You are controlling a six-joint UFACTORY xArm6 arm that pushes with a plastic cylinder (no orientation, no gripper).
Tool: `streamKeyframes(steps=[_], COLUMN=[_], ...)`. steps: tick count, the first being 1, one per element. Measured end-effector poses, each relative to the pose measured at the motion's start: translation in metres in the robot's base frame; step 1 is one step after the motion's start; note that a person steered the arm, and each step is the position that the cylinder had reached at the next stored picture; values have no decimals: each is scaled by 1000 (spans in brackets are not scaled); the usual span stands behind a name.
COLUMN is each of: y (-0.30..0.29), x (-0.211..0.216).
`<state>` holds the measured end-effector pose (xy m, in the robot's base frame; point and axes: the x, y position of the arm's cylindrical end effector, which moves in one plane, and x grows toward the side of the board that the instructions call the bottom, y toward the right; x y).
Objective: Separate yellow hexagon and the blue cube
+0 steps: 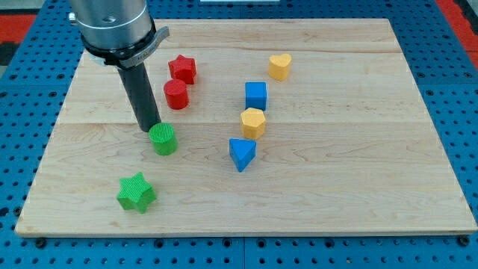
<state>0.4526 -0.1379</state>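
The yellow hexagon (253, 122) sits near the board's middle, just below the blue cube (256, 96); the two stand close, nearly touching. My tip (151, 130) is well to the view's left of both, right at the upper left edge of the green cylinder (163, 140). The dark rod rises from there to the arm at the view's top left.
A blue triangle (241, 154) lies just below the yellow hexagon. A red cylinder (176, 95) and a red star (182, 69) sit left of the blue cube. A yellow heart (280, 66) is at upper right. A green star (136, 193) is at lower left. Wooden board (373, 149).
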Motion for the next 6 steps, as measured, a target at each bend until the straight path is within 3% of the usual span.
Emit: streamKeyframes(steps=[2,3,4,6], y=[10,102,148,191], x=[2,-23,-31,-29])
